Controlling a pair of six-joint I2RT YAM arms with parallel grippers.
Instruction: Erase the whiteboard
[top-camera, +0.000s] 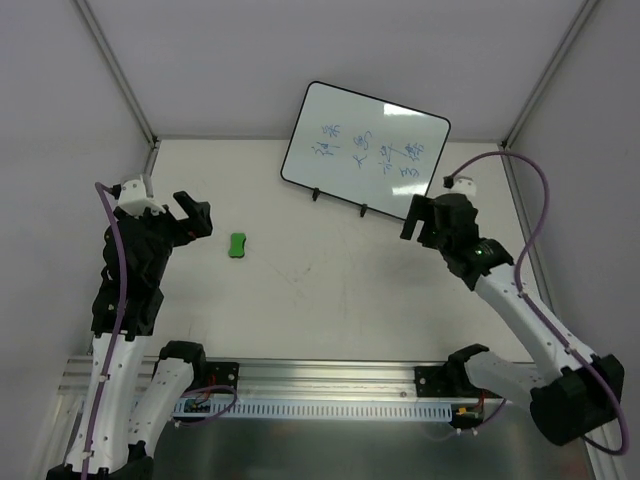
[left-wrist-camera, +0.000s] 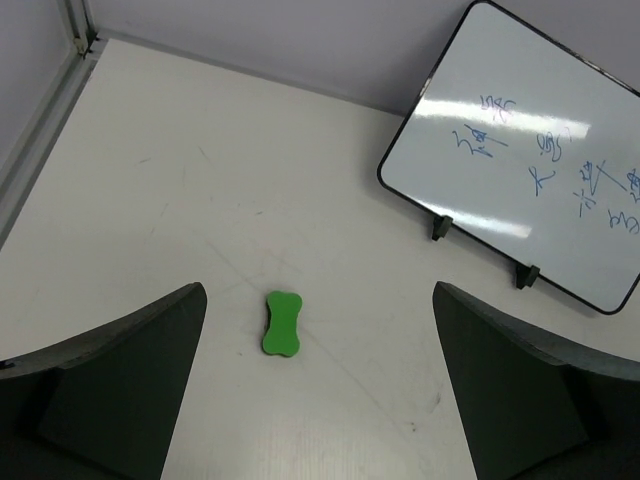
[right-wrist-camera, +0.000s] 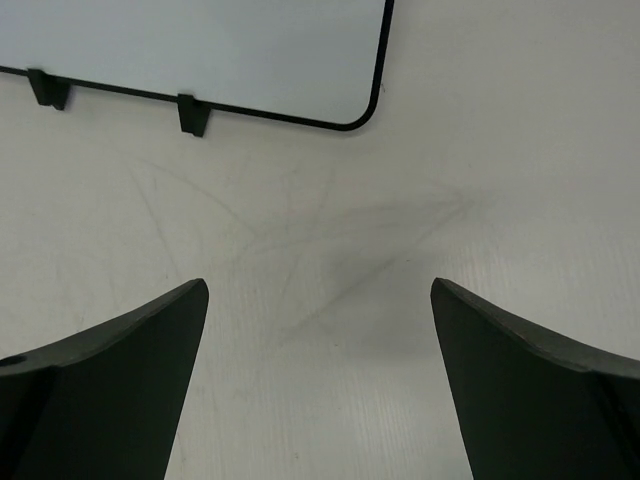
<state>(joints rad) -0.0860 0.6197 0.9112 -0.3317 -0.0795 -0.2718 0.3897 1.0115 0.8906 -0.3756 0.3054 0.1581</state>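
Note:
The whiteboard stands propped at the back of the table on two black feet, with blue handwriting on it. It also shows in the left wrist view, and its lower right corner shows in the right wrist view. A small green bone-shaped block lies on the table left of the board; in the left wrist view the block lies ahead of the jaws. My left gripper is open and empty, just left of the block. My right gripper is open and empty, beside the board's lower right corner.
White walls with metal corner posts enclose the table on the left, back and right. A metal rail runs along the near edge between the arm bases.

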